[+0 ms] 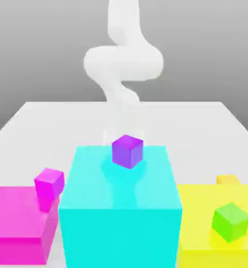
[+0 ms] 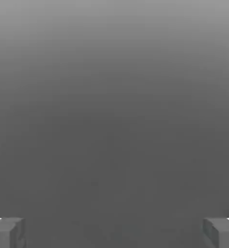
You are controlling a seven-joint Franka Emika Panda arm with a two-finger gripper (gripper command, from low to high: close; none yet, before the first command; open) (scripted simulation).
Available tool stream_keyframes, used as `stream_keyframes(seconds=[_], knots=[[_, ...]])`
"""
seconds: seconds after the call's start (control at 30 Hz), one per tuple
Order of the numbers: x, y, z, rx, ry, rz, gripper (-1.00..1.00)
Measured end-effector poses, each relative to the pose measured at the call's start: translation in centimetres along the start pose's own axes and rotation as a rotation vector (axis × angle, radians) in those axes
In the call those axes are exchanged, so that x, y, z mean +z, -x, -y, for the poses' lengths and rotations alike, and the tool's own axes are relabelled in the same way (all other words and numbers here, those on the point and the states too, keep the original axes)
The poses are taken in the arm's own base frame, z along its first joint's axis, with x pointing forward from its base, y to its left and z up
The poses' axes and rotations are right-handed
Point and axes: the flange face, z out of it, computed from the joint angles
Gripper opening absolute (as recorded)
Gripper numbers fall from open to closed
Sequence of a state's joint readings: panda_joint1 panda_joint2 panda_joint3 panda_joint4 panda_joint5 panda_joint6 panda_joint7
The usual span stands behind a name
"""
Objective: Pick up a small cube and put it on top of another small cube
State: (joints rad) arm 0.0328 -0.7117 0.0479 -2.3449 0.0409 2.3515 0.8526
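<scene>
The small orange-yellow cube (image 1: 228, 179) peeks out behind the big yellow block (image 1: 199, 209) at the exterior view's right, mostly hidden by it. A small purple cube (image 1: 128, 151) sits on the big cyan block (image 1: 120, 209). On the yellow block rests a small green cube (image 1: 230, 221). A small magenta cube (image 1: 49, 185) leans at the edge of the big flat magenta block (image 1: 15, 220). The white arm (image 1: 123, 63) rises behind the cyan block, far from the orange-yellow cube. In the hand view my gripper (image 2: 114, 233) is open, its fingertips (image 2: 7, 232) wide apart with only plain grey between them.
The three big blocks stand side by side along the front of the white table (image 1: 52, 120). Bare table stretches behind them on both sides of the arm. The table's side edges slant inward toward the back.
</scene>
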Motion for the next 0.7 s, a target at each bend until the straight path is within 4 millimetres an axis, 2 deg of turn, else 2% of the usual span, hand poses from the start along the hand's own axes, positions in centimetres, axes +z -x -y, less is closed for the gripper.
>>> stream_keyframes(seconds=[0.07,0.17,0.33,0.5,0.6,0.7], knots=[[5.0,3.3,1.2,0.007,0.029,0.079,0.00],[11.3,9.1,2.3,0.011,0.082,0.181,0.00],[19.5,20.5,1.7,0.003,0.194,0.322,0.00],[24.8,32.8,-2.1,-0.025,0.332,0.423,0.00],[26.3,40.3,-5.8,-0.066,0.417,0.468,0.00],[27.5,45.7,-10.2,-0.083,0.503,0.485,0.00]])
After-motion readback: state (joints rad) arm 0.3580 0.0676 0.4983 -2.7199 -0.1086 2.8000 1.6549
